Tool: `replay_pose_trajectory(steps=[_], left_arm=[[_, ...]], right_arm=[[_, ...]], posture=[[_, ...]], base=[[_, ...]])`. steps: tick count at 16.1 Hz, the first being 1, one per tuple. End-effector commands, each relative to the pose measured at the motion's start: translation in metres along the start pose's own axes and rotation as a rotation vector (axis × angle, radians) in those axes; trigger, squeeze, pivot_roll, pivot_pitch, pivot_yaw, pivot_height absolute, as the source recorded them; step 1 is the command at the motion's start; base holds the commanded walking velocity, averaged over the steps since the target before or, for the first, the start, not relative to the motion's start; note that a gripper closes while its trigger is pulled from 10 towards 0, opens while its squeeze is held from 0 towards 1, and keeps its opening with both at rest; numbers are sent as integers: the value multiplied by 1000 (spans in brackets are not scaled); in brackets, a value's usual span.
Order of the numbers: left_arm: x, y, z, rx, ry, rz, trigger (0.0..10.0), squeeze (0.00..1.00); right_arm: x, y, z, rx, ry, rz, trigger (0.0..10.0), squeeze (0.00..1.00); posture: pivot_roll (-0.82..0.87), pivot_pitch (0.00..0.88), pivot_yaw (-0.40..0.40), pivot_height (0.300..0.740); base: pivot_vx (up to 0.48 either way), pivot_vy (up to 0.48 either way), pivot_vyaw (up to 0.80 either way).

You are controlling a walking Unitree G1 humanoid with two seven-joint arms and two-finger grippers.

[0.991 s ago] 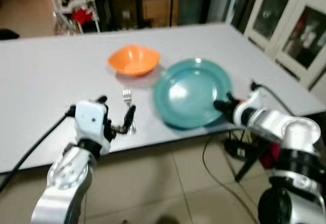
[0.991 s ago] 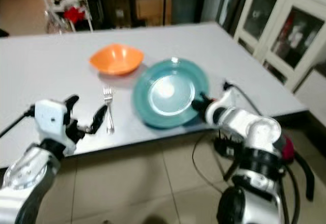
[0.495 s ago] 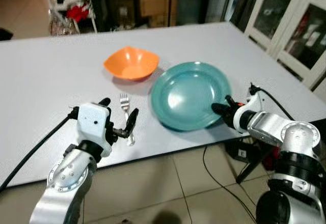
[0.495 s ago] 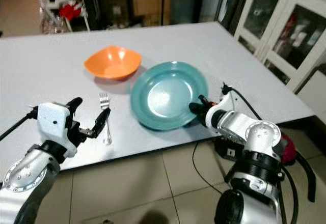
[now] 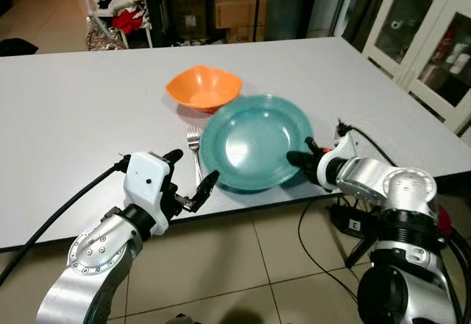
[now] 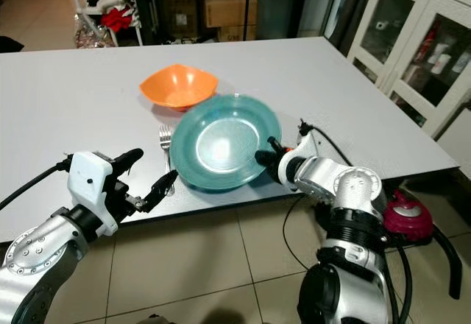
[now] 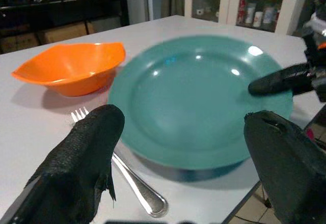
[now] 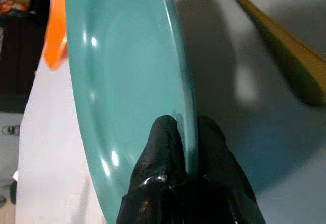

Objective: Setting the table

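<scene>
We find our right gripper pinched on the teal plate rim — plate dragged left since a second ago, now close beside the fork below the orange bowl on the tabletop. Left gripper hangs spread, empty — place nearly set.

Beige tiled floor, white glass-door cabinet right

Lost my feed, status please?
Right gripper pinching teal plate rim. Left gripper open near fork. Orange bowl just beyond plate's far edge.
</scene>
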State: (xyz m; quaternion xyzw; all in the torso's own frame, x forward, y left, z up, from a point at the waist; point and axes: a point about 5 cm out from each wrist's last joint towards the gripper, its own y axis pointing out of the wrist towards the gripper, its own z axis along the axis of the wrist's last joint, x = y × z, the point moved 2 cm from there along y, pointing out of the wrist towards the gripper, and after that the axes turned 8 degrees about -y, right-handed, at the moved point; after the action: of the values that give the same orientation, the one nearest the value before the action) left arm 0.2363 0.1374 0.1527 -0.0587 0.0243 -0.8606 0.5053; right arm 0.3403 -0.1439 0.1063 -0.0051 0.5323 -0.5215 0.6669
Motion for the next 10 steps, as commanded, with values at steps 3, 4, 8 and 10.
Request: replay_pose_trajectory(steps=[3, 4, 8, 10], left_arm=[[3, 0, 4, 3, 6, -31, 10000, 0], [4, -1, 4, -2, 4, -39, 10000, 0], [12, -1, 2, -42, -19, -122, 10000, 0], [18, -2, 1, -59, -32, -165, 10000, 0]], right_arm=[[-7, 5, 7, 22, 20, 4, 10000, 0], [-8, 8, 7, 25, 32, 1, 10000, 0], [-14, 23, 7, 21, 98, 17, 10000, 0], [-16, 26, 6, 12, 115, 27, 10000, 0]], posture=[[-41, 27, 5, 740], [-38, 30, 7, 740], [-31, 31, 15, 740], [-31, 32, 16, 740]], base=[[0, 0, 0], [0, 0, 0], [0, 0, 0], [0, 0, 0]])
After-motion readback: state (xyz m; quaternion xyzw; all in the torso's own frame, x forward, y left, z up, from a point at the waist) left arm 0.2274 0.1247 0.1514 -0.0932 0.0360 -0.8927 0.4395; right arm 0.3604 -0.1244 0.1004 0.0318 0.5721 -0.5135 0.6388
